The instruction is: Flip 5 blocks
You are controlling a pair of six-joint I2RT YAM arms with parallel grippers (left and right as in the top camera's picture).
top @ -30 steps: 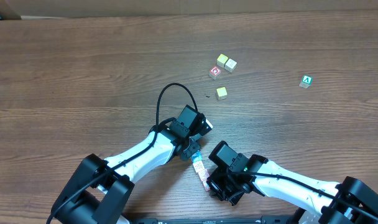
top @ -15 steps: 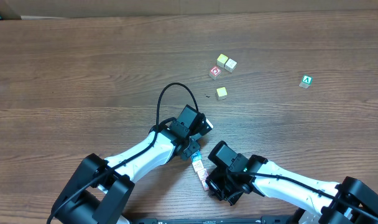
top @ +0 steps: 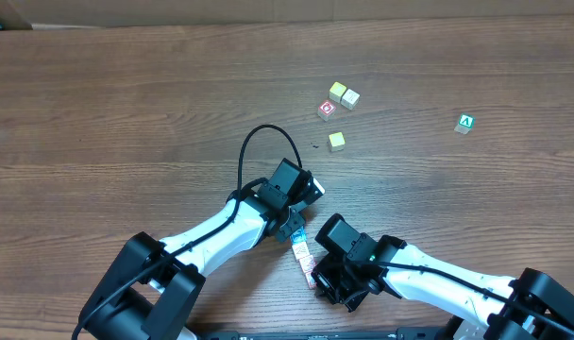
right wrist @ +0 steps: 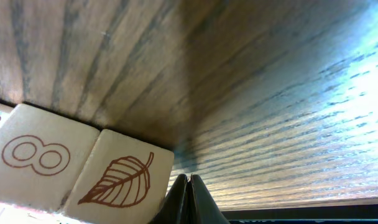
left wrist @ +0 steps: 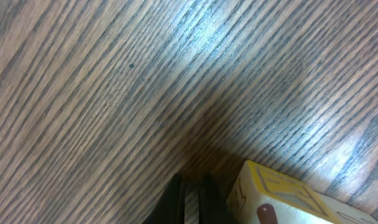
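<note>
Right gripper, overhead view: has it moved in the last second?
No. The right gripper sits shut beside the row of blocks, in the same spot relative to the lone yellow cube as before.

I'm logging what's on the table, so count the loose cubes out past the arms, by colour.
Yellow or cream cubes: 3
Cube with a red ring: 1
Green cube marked A: 1
Total: 5
Left out: the row of blocks between the arms, too hidden to count.
</note>
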